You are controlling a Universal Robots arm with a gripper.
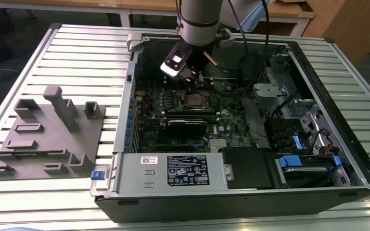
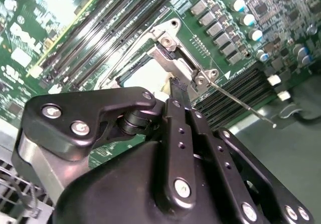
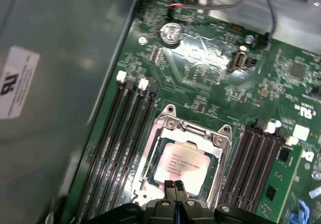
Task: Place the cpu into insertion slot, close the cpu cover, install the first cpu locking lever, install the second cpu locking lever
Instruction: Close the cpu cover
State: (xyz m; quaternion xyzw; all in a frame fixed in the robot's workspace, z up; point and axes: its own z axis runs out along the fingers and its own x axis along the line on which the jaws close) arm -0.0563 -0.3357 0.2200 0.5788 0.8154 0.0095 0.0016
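work stands partway through: the cpu (image 3: 183, 166) lies flat in the insertion slot (image 1: 190, 100) on the green motherboard (image 3: 200, 68), between two banks of memory slots (image 3: 125, 133). the cpu cover (image 3: 196, 129) looks folded down around it, its window framing the silver top, so we judge the first two steps done. in the second wrist view one locking lever (image 2: 241, 102), a thin wire rod, juts out from the cover's corner over the memory slots, and we read it as not yet latched. the other lever we cannot make out with confidence. the gripper (image 3: 174, 188) has its fingers pressed together with nothing between them, its tip at the edge of the cover, just beside the cpu. both lever steps seem left to do.
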